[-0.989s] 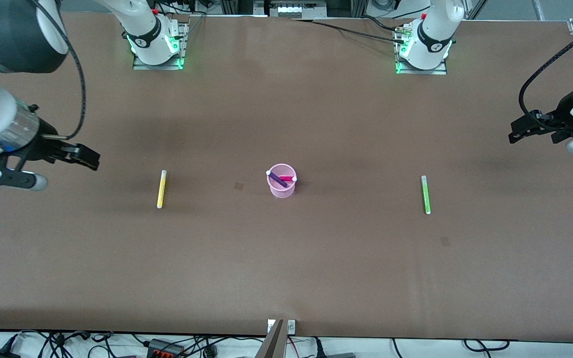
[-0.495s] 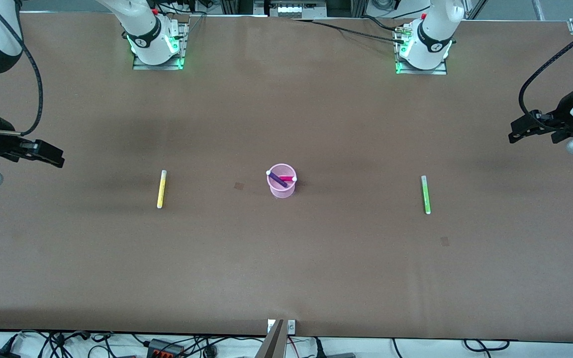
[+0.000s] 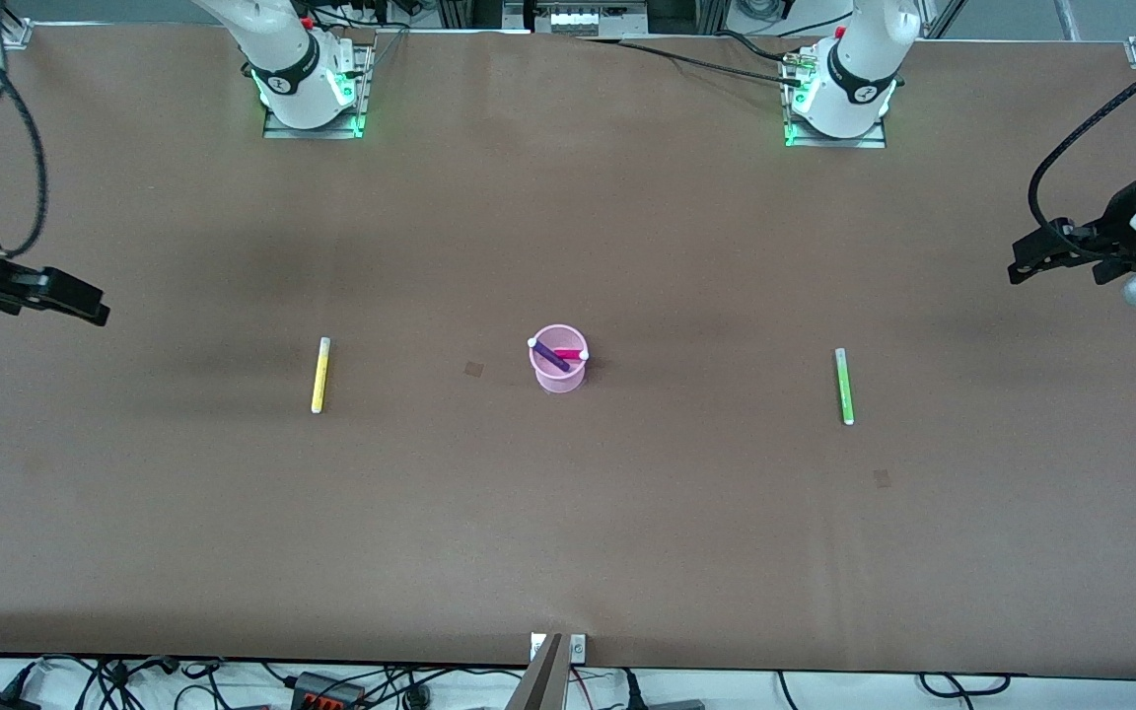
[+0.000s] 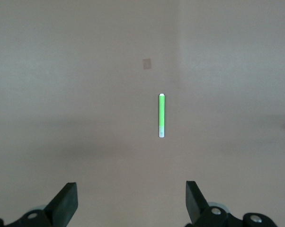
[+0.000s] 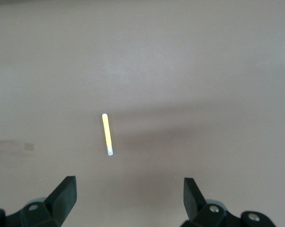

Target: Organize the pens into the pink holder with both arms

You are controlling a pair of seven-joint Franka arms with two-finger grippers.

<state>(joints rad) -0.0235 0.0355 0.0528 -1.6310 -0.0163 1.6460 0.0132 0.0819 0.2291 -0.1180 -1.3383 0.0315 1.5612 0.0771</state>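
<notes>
The pink holder (image 3: 558,370) stands mid-table with the purple pen (image 3: 550,355) and the magenta pen (image 3: 570,353) leaning inside it. The yellow pen (image 3: 319,375) lies flat toward the right arm's end and also shows in the right wrist view (image 5: 108,134). The green pen (image 3: 843,386) lies flat toward the left arm's end and also shows in the left wrist view (image 4: 161,115). My right gripper (image 3: 85,301) hangs open and empty over its end of the table (image 5: 129,182). My left gripper (image 3: 1022,268) hangs open and empty over its end (image 4: 131,187).
Two small dark marks are on the brown table, one beside the holder (image 3: 473,369) and one nearer the camera than the green pen (image 3: 882,478). The arm bases (image 3: 307,89) (image 3: 839,99) stand along the table's farthest edge. Cables lie under the nearest edge.
My right arm has drawn back toward its own end of the table, away from the yellow pen and the holder. The left arm and all pens have not moved.
</notes>
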